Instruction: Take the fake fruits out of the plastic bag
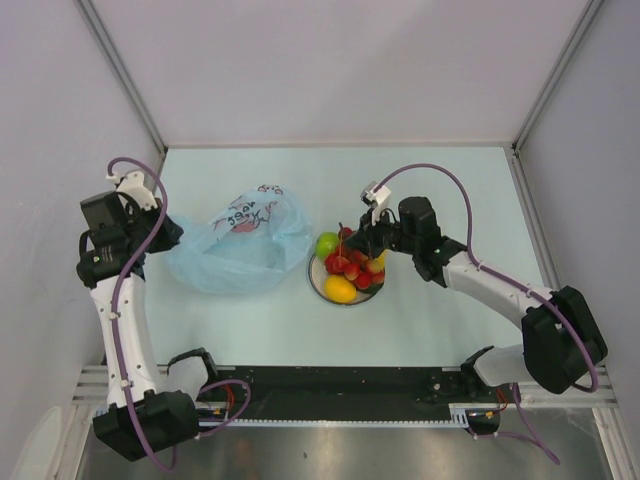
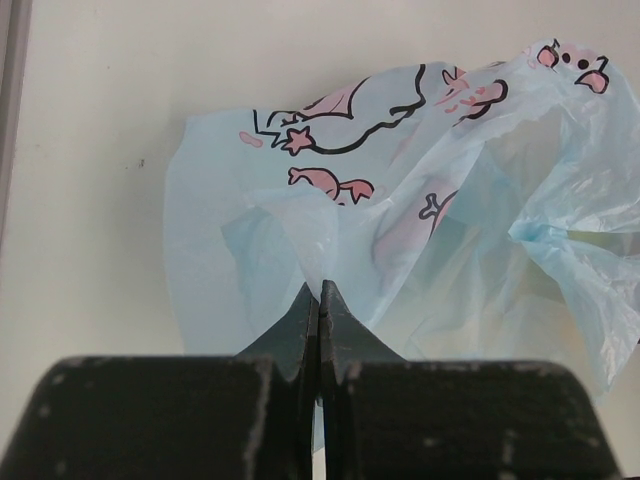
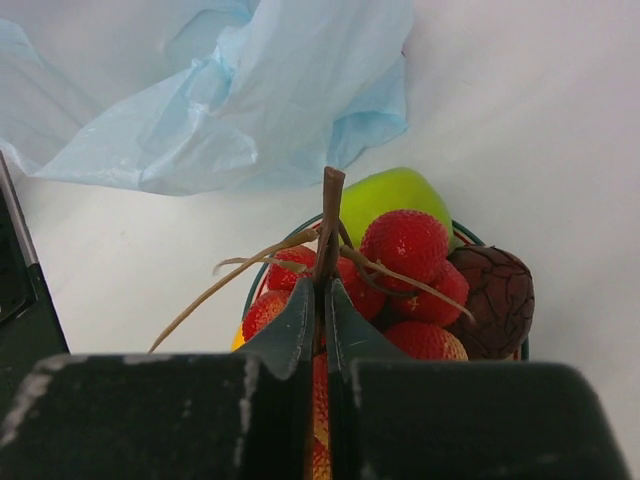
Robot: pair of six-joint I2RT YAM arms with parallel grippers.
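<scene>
- left gripper (image 2: 318, 292): fingers are squeezed flat together with a fold of the plastic bag (image 2: 400, 200) pinched right at the tips
- the rest of the bag puffs out ahead of those fingers and off to their right, lying on the pale table (image 2: 90, 150)
- right gripper (image 3: 322, 292): clamped on the brown stem (image 3: 332, 205) of the red berry cluster (image 3: 405, 245), and the stem pokes up just past the tips
- the berries sit right in front of those fingers, over the plate (image 1: 362, 301); can't tell if they're hanging or resting on it
- green apple (image 3: 395, 195) is just beyond the berries, and a dark bumpy fruit (image 3: 497, 292) is up against them on the right
- yellow fruit (image 1: 340, 289) is on the plate too, on the near side by the fingers
- from the right fingers the bag is further out, ahead and to the left, just beside the plate
</scene>
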